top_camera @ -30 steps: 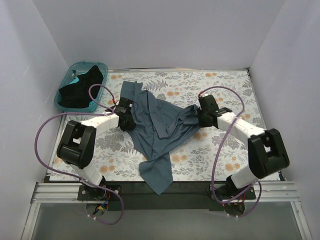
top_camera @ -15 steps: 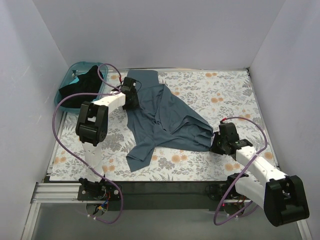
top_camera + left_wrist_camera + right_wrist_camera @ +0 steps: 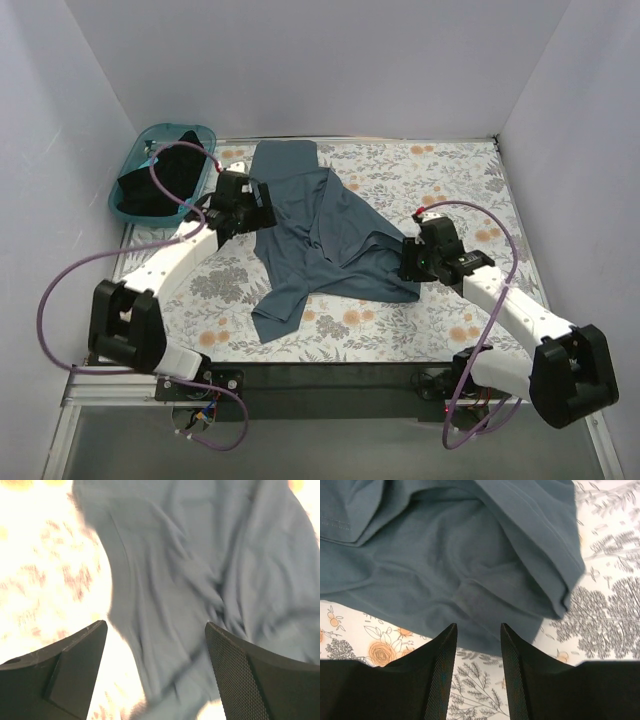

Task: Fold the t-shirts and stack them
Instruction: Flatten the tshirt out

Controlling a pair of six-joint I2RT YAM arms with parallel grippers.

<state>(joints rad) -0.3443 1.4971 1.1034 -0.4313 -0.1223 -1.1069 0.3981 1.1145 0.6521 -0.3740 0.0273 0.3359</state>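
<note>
Hanging by the near right corner of the blue-grey t-shirt (image 3: 330, 235), the right gripper (image 3: 478, 626) has its jaws parted with nothing between them. The doubled hem lies just beyond the tips. The shirt lies rumpled across the floral table (image 3: 470, 190), one end trailing toward the near edge. Farther in, the left gripper (image 3: 155, 626) holds its jaws spread wide above the shirt's left side, gripping no cloth. Folding from this lie risks pressing in the creases and bunched layers — and a pinch on that doubled hem could catch one layer only, dragging the shirt askew. Farthest back, the black t-shirt (image 3: 155, 185) sits heaped in the teal basket (image 3: 128, 158).
</note>
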